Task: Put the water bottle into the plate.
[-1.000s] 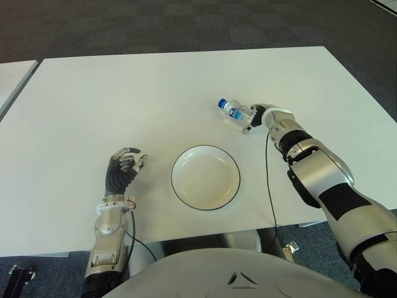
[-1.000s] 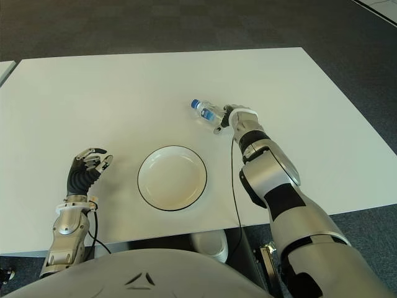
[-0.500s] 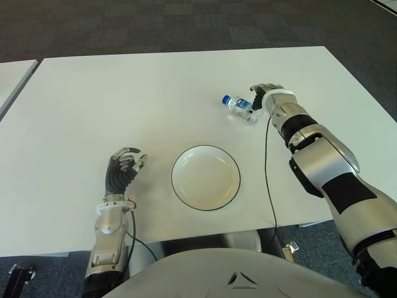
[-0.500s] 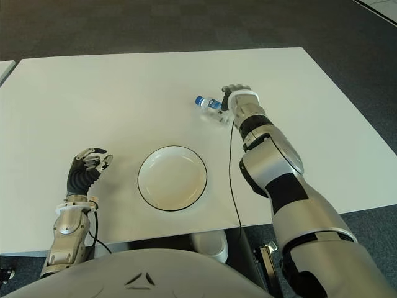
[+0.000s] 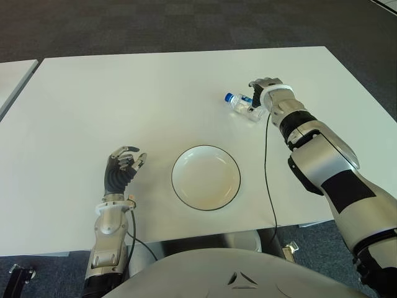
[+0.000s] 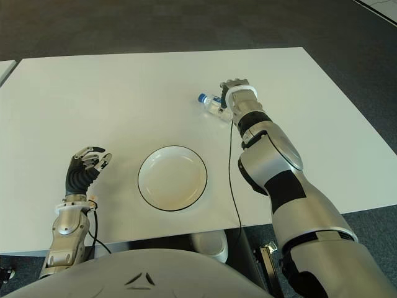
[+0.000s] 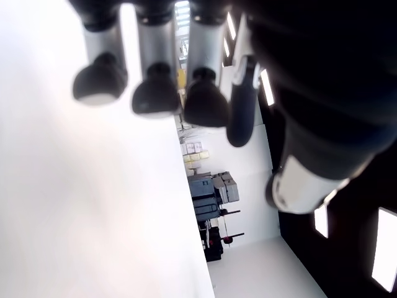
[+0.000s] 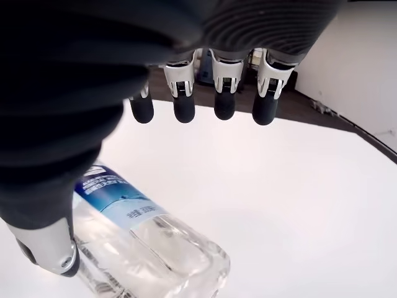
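The water bottle [image 5: 243,105], clear with a blue cap and blue label, lies on its side on the white table [image 5: 124,93], its cap pointing left. My right hand [image 5: 265,93] is at the bottle's base end, on its right side. In the right wrist view its fingers [image 8: 224,93] are spread above the bottle [image 8: 142,248] and the thumb [image 8: 49,248] shows beside it, so the hand is not closed on it. The white plate [image 5: 205,180] with a dark rim sits nearer me, left of the bottle, with nothing in it. My left hand [image 5: 124,164] shows left of the plate, relaxed and holding nothing.
A black cable [image 5: 268,167] runs from my right wrist down past the table's front edge. Another white table [image 5: 12,74] shows at the far left. Dark carpet [image 5: 186,25] lies beyond the table.
My right hand has moved up a little at the bottle's base end. The bottle has shifted slightly to the right and away. The left hand has stayed put.
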Controlling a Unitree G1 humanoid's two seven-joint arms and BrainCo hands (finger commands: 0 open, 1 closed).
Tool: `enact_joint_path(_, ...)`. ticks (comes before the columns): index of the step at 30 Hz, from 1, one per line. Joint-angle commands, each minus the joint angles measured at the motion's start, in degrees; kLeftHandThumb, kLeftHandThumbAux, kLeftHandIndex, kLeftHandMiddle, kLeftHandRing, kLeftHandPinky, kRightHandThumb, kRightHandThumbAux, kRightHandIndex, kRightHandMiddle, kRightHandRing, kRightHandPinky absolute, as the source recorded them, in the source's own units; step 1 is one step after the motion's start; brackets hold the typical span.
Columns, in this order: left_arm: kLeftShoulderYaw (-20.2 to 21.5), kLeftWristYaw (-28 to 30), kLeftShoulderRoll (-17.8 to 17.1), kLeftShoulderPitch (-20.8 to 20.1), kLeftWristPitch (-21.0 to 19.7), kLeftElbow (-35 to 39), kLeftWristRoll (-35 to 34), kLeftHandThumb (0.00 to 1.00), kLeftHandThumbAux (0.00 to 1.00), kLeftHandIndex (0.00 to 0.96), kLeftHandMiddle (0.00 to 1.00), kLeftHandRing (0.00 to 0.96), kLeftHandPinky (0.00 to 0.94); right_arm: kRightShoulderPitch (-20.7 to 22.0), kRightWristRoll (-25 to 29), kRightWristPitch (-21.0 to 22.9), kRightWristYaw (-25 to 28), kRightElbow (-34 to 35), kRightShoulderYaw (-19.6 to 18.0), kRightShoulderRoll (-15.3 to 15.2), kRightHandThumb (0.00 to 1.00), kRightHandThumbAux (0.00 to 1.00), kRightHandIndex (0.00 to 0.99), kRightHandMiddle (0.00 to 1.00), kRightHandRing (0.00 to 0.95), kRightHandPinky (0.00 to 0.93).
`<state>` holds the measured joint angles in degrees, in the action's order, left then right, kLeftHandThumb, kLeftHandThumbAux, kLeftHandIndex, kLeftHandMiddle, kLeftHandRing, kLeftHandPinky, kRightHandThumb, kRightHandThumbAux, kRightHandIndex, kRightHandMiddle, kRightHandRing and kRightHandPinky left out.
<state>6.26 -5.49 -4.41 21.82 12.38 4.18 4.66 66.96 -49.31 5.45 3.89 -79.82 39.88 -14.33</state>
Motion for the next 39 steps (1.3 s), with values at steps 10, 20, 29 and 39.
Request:
enact_joint_path(10,0.3,-0.4,0.1,0.7,-1.0,0.0,0.8,0.708,0.714,0.439,0.837,0.842,0.848,2.2,-0.8,-0.4,-1.1,-0.1,0.9,2.0,0.516,0.644,0.003,0.0,0.0,0.052)
enact_joint_path(20,0.7,-1.1,0.4,1.9,0.3,0.4,1.1,0.706,0.715,0.438,0.845,0.851,0.852,-1.6,-0.1,-0.9,-2.3,-0.4,0.6,2.9,0.509,0.654,0.0,0.0,0.0,0.034)
enact_joint_path(29,2.0,1.0,-0.6,3.8,4.0,-0.9,-1.3,0.703,0.717,0.438,0.834,0.832,0.827,-6.5,2.0,-0.7,-3.1,-0.5,-1.9,2.8,0.456,0.694,0.0,0.0,0.0,0.057)
enact_joint_path(39,3.3,1.6,-1.5,5.2,7.5,-2.0,-1.8,0.702,0.717,0.439,0.84,0.836,0.836,-8.2,5.4,1.0,-2.6,-0.3,-6.1,4.0,0.425,0.721,0.0,0.007,0.011,0.089)
